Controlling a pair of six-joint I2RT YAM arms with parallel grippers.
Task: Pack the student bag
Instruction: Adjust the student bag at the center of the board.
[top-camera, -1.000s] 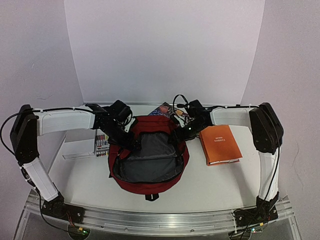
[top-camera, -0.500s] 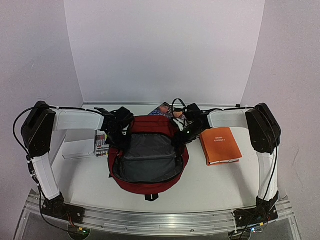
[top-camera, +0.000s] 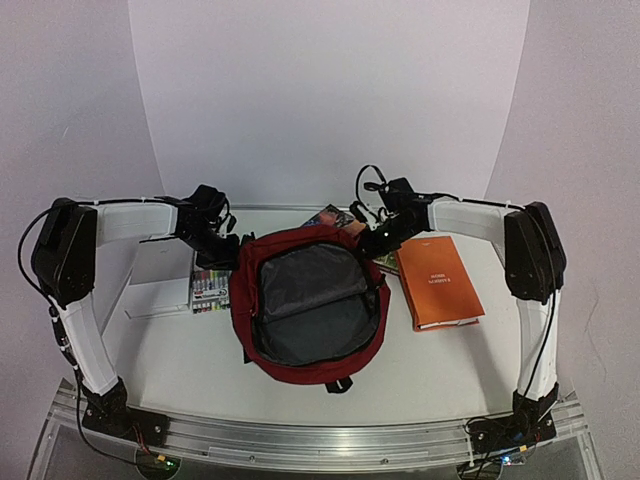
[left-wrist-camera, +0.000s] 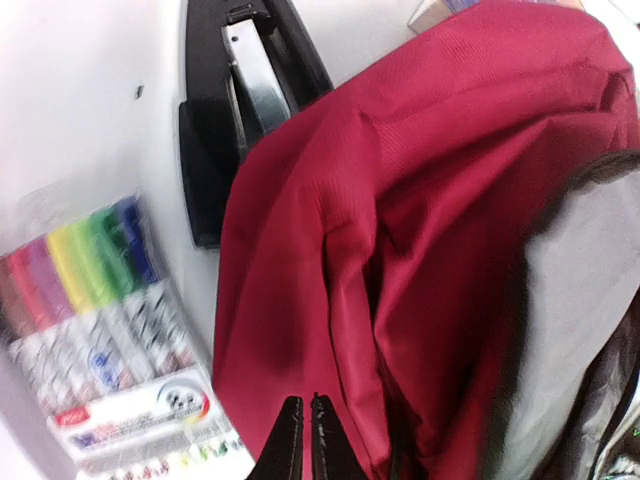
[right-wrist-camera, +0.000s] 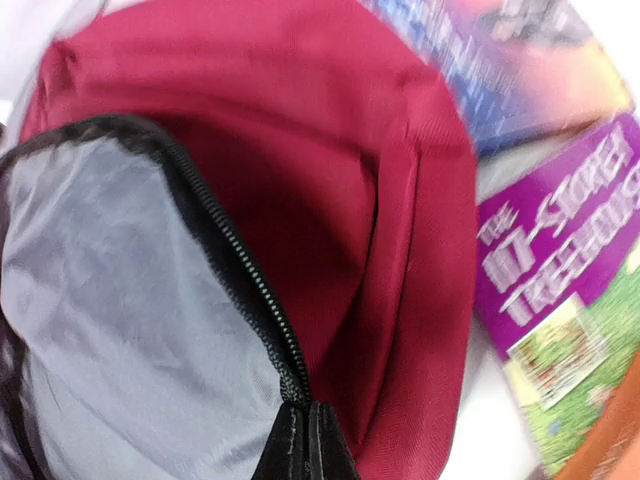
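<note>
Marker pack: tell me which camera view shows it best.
Left wrist view: the marker pack fills the lower left, its coloured caps and label distinct. The top external view shows it only as a small striped packet beside the student bag. The right wrist view does not show it.

The right end effector (right-wrist-camera: 305, 410) sits at the bottom centre, its two black fingers pressed together on the open rim of the student bag (right-wrist-camera: 340, 200), where the black zip (right-wrist-camera: 243, 270) runs in between their tips. Left of the zip lies the grey lining (right-wrist-camera: 120, 330); right of it is dark red fabric. Beside the bag, on the white surface (right-wrist-camera: 488, 435), lies a purple "Storey Treehouse" book (right-wrist-camera: 560, 290). Above it is a blurred blue cover (right-wrist-camera: 500, 70), and an orange corner (right-wrist-camera: 612, 452) shows at the lower right.
</note>
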